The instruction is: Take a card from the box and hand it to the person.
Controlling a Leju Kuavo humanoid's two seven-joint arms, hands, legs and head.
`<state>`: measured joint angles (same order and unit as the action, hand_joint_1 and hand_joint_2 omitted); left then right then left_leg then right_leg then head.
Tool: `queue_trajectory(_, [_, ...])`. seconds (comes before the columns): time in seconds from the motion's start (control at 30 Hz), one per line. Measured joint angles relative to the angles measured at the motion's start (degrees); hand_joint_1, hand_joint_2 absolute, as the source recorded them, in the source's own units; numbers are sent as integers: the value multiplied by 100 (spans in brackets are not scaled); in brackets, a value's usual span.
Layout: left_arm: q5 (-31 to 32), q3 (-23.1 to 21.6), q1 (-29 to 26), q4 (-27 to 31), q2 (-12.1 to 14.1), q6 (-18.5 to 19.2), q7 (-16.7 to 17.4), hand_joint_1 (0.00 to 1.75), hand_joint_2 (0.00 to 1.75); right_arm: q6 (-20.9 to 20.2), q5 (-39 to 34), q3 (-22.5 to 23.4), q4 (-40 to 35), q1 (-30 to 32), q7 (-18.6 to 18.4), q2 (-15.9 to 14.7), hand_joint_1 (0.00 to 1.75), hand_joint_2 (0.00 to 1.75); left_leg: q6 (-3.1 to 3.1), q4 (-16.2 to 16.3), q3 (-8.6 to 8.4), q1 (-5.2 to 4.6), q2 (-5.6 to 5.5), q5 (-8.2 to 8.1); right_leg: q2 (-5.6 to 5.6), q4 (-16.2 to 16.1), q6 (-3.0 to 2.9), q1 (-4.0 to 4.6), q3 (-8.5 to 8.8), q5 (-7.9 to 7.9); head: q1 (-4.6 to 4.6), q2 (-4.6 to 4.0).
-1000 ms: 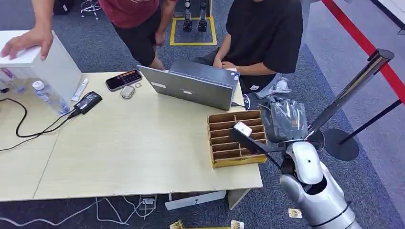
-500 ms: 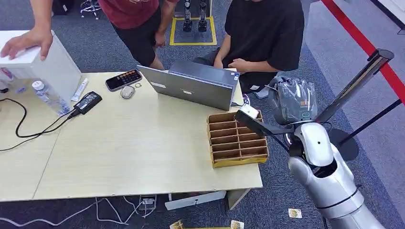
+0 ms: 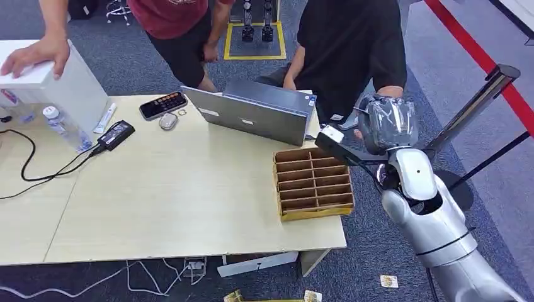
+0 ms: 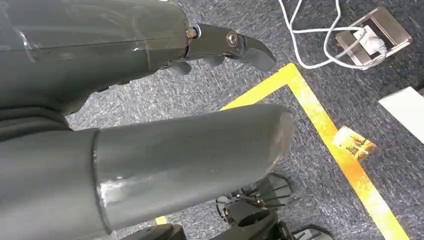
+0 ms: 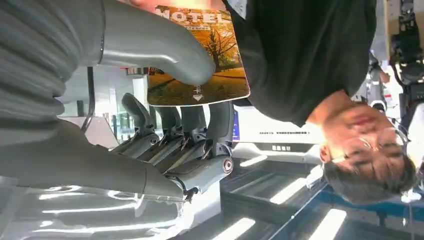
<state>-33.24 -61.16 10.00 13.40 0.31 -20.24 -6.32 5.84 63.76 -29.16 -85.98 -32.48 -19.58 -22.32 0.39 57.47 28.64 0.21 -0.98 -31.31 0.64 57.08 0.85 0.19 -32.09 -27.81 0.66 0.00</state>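
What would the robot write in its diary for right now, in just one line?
stage: handover | right hand: holds card, raised toward person in black shirt | left hand: empty, over floor | box: on table

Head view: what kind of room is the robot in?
Probably an office or robot test lab. A laptop, a calculator and a charger cable sit on a plain wooden table, with grey carpet and yellow tape squares on the floor.

The table (image 3: 170, 201) holds a brown box (image 3: 312, 183) (with slots) near the laptop (image 3: 255, 112), and a phone (image 3: 163, 104).
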Motion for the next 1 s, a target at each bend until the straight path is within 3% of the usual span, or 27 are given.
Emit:
queue_trajectory(0.2, [0, 0, -1, 0, 0, -2, 0, 0, 0, 39, -2, -9, 312, 21, 0, -4, 133, 175, 0, 0, 0, 0, 0, 0, 0, 0, 0, 0, -1, 0, 0, 0])
queue_trajectory(0.3, [0, -2, -1, 0, 0, 0, 0, 0, 0, 39, 0, -13, 411, 46, -2, -24, 120, 175, 0, 0, 0, 0, 0, 0, 0, 0, 0, 0, 0, 0, 0, 0])
queue_trajectory(0.33, [2, -2, -1, 0, 0, -2, 0, 0, 0, 39, 0, -13, 441, 53, -2, -31, 91, 175, 0, 0, 0, 0, 0, 0, 0, 0, 0, 0, -1, 0, 0, 2])
queue_trajectory(0.37, [2, -2, -1, 0, 0, -2, 0, 0, 0, 39, 0, -15, 461, 58, -2, -33, 31, 175, 0, 0, 0, 0, 0, 0, 1, 0, 0, 0, -1, 0, 0, 0])
queue_trajectory(0.43, [4, -2, 0, 0, 0, -2, 0, 0, 0, 33, 0, -24, 518, 62, -4, -35, 0, 175, 0, 0, 0, 0, 1, 0, 2, 0, 0, 0, -1, 0, 0, 0])
queue_trajectory(0.6, [18, -2, -1, 0, 0, -2, 2, 0, 0, -228, -2, -94, 651, 97, -81, -35, 0, 175, 0, 0, 0, 0, 1, 0, 1, 0, 0, 0, -1, 0, 0, 0])
queue_trajectory(0.73, [22, -2, -1, 0, 0, 0, 13, 0, 0, -175, -24, -96, 721, 127, -118, -33, 0, 175, 0, 0, 0, 0, 1, 0, 1, 0, 0, 0, -1, 0, 0, 0])
queue_trajectory(0.83, [22, -2, -3, 0, 0, -2, 13, 0, 0, 86, -101, -94, 734, 180, -129, -31, 0, 175, 0, 1, 0, 0, 0, 0, 1, 0, 0, 0, -1, 0, 0, 0])
queue_trajectory(1.0, [-4, 0, -25, 0, 0, -39, -9, 0, 0, 1057, -496, -57, 667, 389, -11, -2, 0, 175, 0, 0, 0, 0, 0, 0, -1, 0, 0, 0, 1, 0, 0, 0])
